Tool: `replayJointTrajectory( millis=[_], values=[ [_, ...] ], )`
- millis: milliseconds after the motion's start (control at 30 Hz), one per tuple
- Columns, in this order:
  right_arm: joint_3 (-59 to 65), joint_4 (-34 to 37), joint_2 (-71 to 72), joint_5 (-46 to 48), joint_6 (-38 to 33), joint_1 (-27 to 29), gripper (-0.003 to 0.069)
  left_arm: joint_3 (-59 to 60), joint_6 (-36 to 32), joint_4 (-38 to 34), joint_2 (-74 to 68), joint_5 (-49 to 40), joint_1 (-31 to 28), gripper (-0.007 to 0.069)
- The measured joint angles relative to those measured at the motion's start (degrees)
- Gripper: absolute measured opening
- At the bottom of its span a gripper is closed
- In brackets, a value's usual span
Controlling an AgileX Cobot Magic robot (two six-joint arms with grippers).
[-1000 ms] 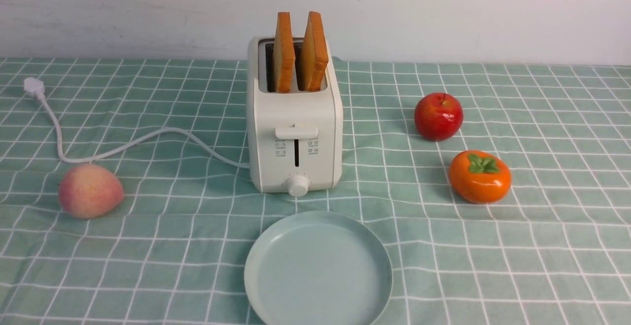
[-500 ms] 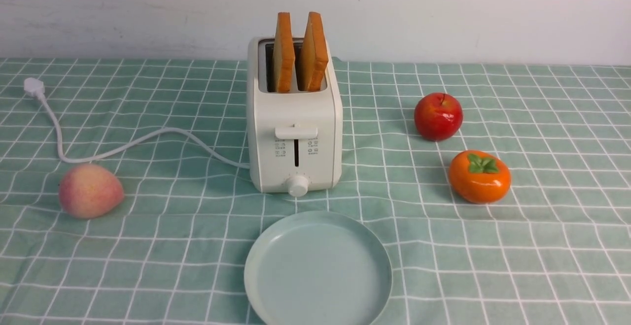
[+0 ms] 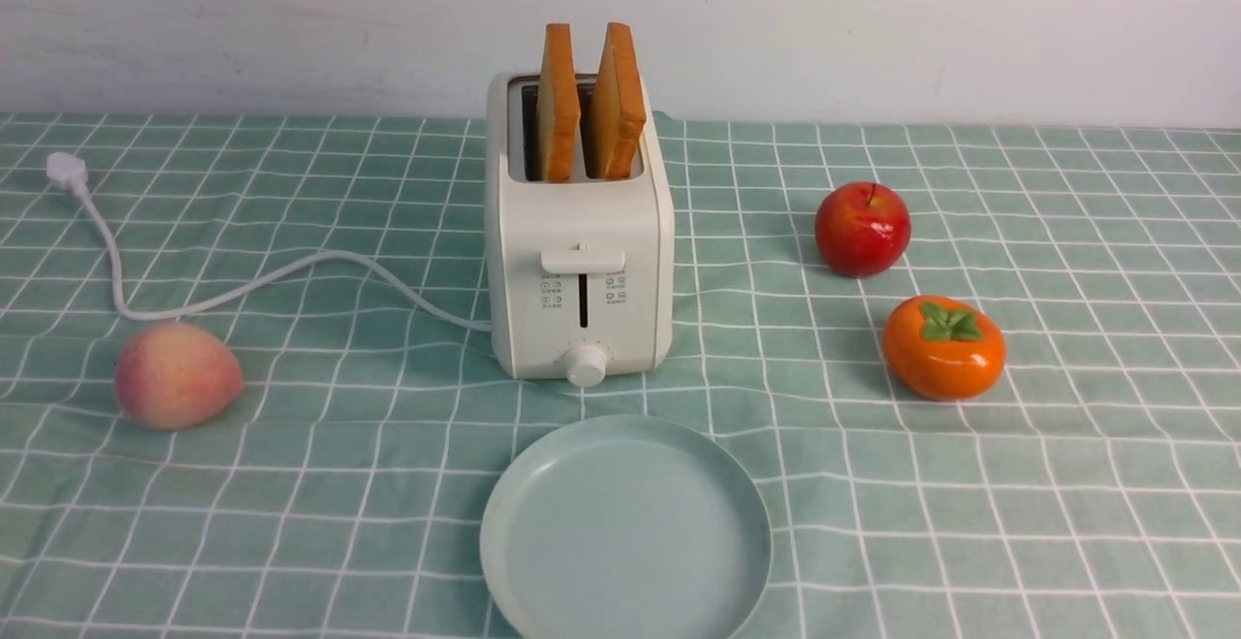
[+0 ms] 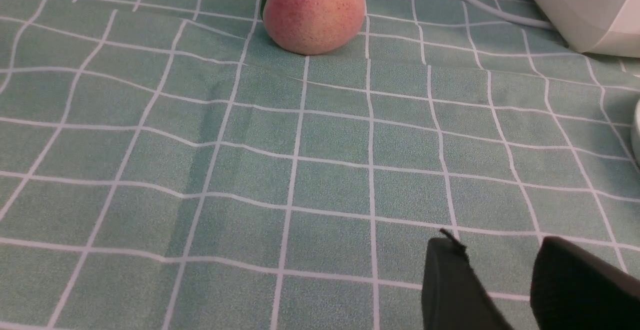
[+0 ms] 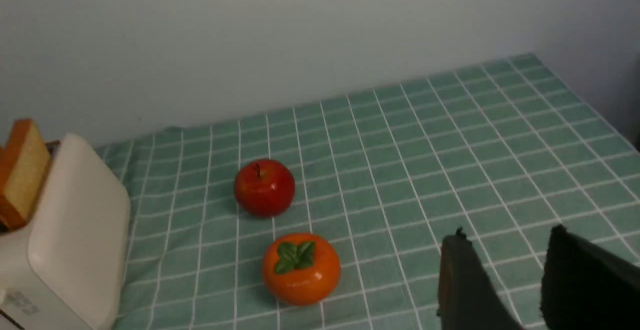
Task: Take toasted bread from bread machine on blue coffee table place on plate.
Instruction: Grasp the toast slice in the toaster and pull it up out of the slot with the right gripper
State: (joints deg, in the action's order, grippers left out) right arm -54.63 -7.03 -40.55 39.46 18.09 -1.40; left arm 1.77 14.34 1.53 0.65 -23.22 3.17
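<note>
Two slices of toasted bread (image 3: 560,106) stand upright in the bread machine (image 3: 582,232); the plate (image 3: 625,532) lies just before it on the table's near side; left gripper (image 4: 500,250) and right gripper (image 5: 507,240) are both spread apart.

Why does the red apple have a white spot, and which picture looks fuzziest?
Front view: sharp and evenly lit; the white spot on the apple is glare. Right wrist view: dimmer and softest, so fuzziest. Left wrist view: cloth crisp, only the close left gripper looks dark and blurry.
</note>
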Motion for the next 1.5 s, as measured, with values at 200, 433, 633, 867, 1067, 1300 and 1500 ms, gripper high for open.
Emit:
replayJointTrajectory(
  millis=[200, 433, 633, 867, 1067, 1300, 1500],
  values=[
    [-0.1, 10.9, -10.2, 1.9, -2.4, 0.0, 0.0240, 0.0, 0.0, 0.0, 0.0, 0.0, 0.0, 0.0238],
    [-2.0, 42.9, -22.1, 8.3, -35.3, -0.1, 0.0240, 0.0, 0.0, 0.0, 0.0, 0.0, 0.0, 0.0238],
    [-8.4, 55.9, -29.3, 12.2, -47.0, -0.1, 0.0241, 0.0, 0.0, 0.0, 0.0, 0.0, 0.0, 0.0238],
    [-20.4, 55.3, -34.3, 11.6, -47.7, -4.4, 0.0267, 0.0, 0.0, 0.0, 0.0, 0.0, 0.0, 0.0238],
    [-29.7, 49.6, -41.1, 6.4, -45.5, -13.0, 0.0289, 0.0, 0.0, 0.0, 0.0, 0.0, 0.0, 0.0238],
    [-39.0, 40.2, -54.7, -3.1, -35.1, -20.1, 0.0385, 0.0, 0.0, 0.0, 0.0, 0.0, 0.0, 0.0238],
    [-41.8, 40.9, -64.1, -15.0, -35.0, -23.4, 0.0454, 0.0, 0.0, 0.0, 0.0, 0.0, 0.0, 0.0238]
  ],
)
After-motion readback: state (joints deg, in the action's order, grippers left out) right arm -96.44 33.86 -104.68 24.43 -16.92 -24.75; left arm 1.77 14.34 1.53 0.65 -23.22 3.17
